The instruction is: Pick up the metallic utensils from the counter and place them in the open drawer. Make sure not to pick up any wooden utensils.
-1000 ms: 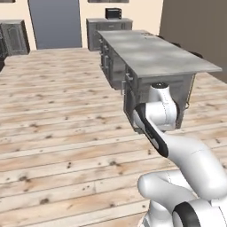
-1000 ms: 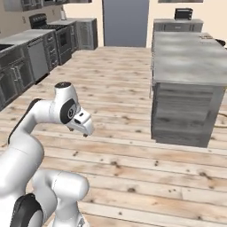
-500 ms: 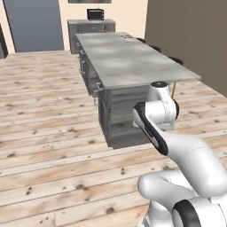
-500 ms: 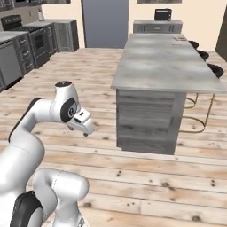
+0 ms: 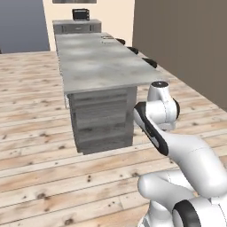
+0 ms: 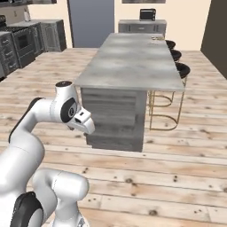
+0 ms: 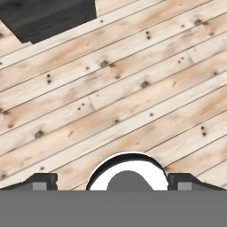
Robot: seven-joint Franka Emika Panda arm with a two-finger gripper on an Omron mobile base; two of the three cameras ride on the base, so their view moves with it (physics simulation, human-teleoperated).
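The robot was on the approach, nothing yet picked up. Its gripper (image 7: 113,184) hung spread wide and empty, pointed down at the plank floor (image 7: 133,102). The counter (image 5: 95,62) was a long grey marbled island top, well apart from the gripper. Small utensils (image 6: 156,38) lay near its far end, by the stool-side edge, too small to tell metal from wood. The open drawer could not be made out. The next move would likely call for driving closer along the island, then reaching over that far end. Black stools (image 6: 181,70) lined one side; a door and dark cabinets (image 6: 48,33) stood beyond.
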